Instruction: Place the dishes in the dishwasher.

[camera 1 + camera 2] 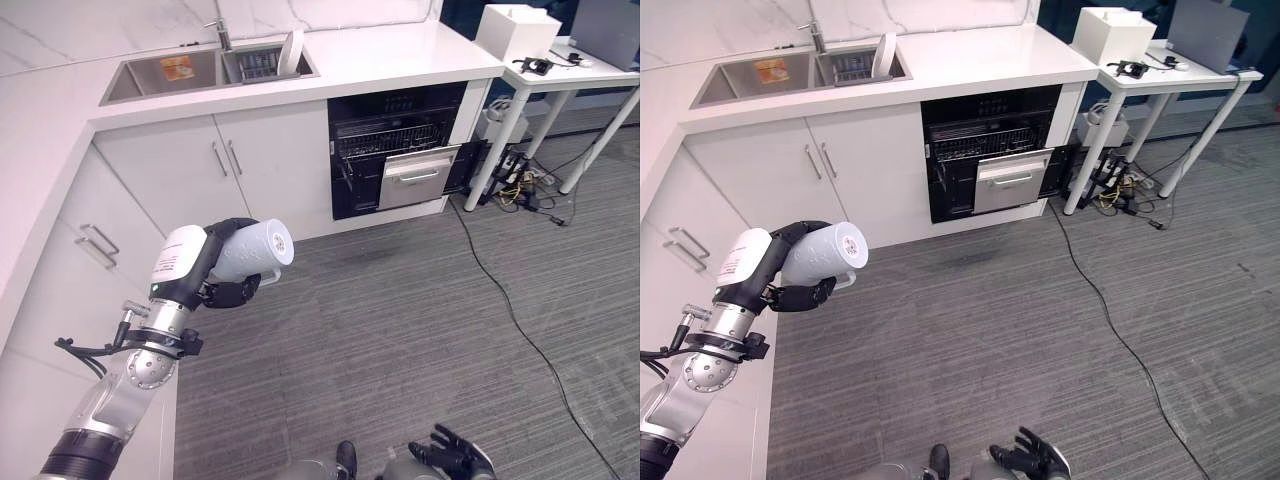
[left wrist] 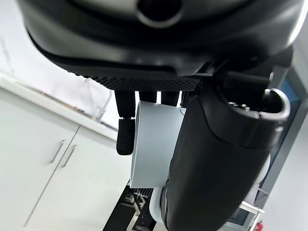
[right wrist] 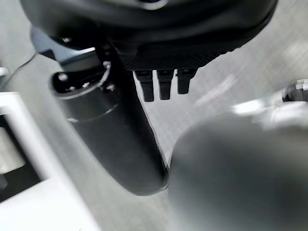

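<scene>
Pale grey cup [image 1: 250, 250] lies sideways in the left hand [image 1: 228, 285], fingers curled round it, long axis pointing ahead toward the open dishwasher [image 1: 395, 160], well apart. Right hand [image 1: 450, 455] hangs low, fingers spread, empty.

R hand [image 3: 144, 62] hangs over grey striped carpet [image 3: 269, 67], dark thumb [image 3: 118, 139] standing out from its bulk w/ fingers [image 3: 164, 84] in a short straight row beside it, holding nothing. A white surface w/ a dark opening [image 3: 19, 163] sits past the thumb at the carpet's edge; can't tell what it is. A blurred grey rounded shape fills one corner, too close to make out.
</scene>
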